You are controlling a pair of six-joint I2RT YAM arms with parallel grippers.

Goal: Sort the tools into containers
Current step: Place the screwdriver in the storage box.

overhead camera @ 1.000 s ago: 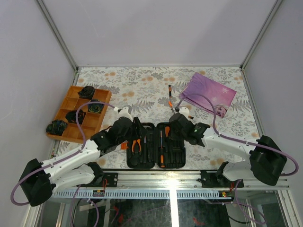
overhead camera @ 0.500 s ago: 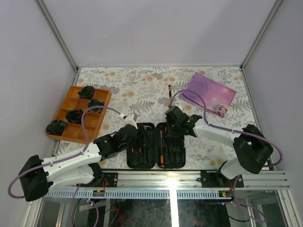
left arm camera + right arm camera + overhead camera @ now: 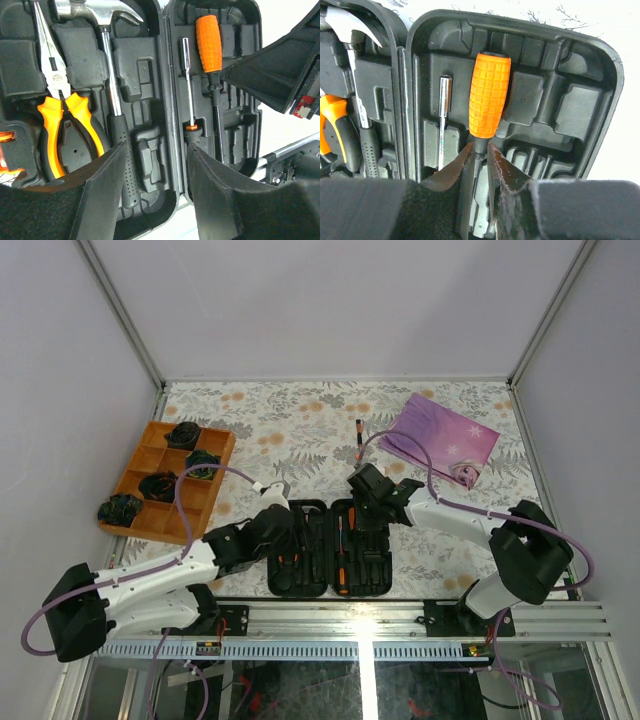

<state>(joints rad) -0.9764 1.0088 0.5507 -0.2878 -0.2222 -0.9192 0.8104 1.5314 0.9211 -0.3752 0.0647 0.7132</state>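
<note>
A: What is seen at the far left?
B: An orange tray is set on the flowered table. Black coiled lumps are lodged in its compartments, and one is seen at its near left corner.
A: And the left gripper?
B: The left gripper is held over the open tool case. Its fingers are spread apart, one on each side of the hinge line, and nothing is grasped between them.
A: What is stowed in the case's left half?
B: The pliers are seated at the left, orange handles toward the arms. Just beside them the hammer is laid in its slot, steel head at the far end.
A: And the right half?
B: A slim screwdriver is bedded next to the hinge. Just to its right an orange-handled screwdriver is laid, handle at the far end.
A: How is the right gripper set?
B: The right gripper is nearly shut just over that screwdriver's black shaft, just past the handle.
A: Is anything noted beyond the case?
B: A loose screwdriver is left on the table, apart from the case, and a purple pouch is spread at the far right.
</note>
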